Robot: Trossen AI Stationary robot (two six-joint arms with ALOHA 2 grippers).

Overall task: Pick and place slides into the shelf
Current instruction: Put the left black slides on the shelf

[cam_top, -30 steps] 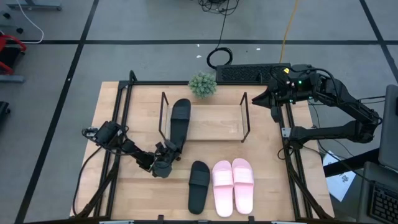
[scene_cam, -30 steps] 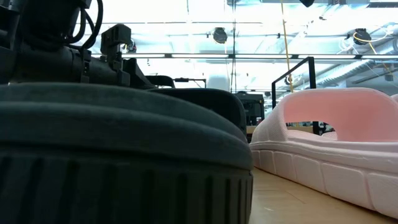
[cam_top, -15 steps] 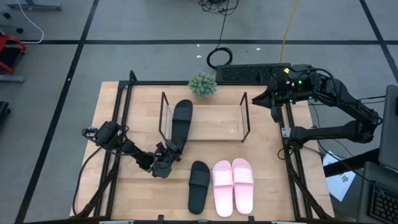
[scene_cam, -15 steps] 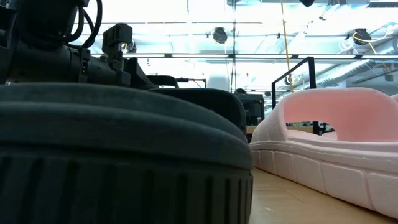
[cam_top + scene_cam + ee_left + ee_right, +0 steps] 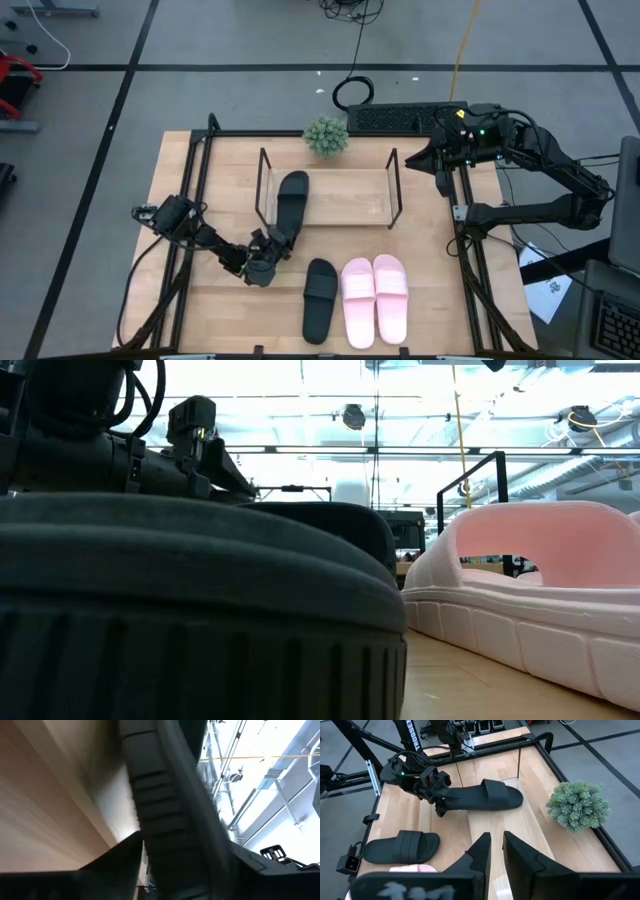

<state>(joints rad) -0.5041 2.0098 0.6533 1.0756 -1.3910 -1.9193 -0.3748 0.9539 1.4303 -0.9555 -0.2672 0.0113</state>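
Observation:
One black slide (image 5: 290,200) lies lengthwise at the left end of the shelf (image 5: 345,200). Its toe end is on the wooden board and its heel sticks out toward the table's near edge. My left gripper (image 5: 272,240) stands at that heel, open, with a finger on either side of the sole (image 5: 170,820). The other black slide (image 5: 320,298) and the pink pair (image 5: 375,298) lie flat on the table near the front edge. My right gripper (image 5: 495,837) waits shut and empty above the table's far right corner (image 5: 428,155). My left gripper has the black slide's heel end (image 5: 447,800) between its two fingers, coming level from the table's near left. A thin light gap shows between one finger (image 5: 117,860) and the sole; whether the other finger (image 5: 250,865) touches, I cannot tell. The slide rests on the shelf board.
A small green plant (image 5: 326,135) stands behind the shelf. The shelf's thin wire end frames (image 5: 262,190) (image 5: 393,185) rise at both ends, with bare board between them right of the slide. A black frame (image 5: 195,180) runs along the table's edges.
The black slide's toe end has come down toward the shelf board and now looks shorter and lower, while its heel has stayed at my left gripper. Neither arm has shifted place.

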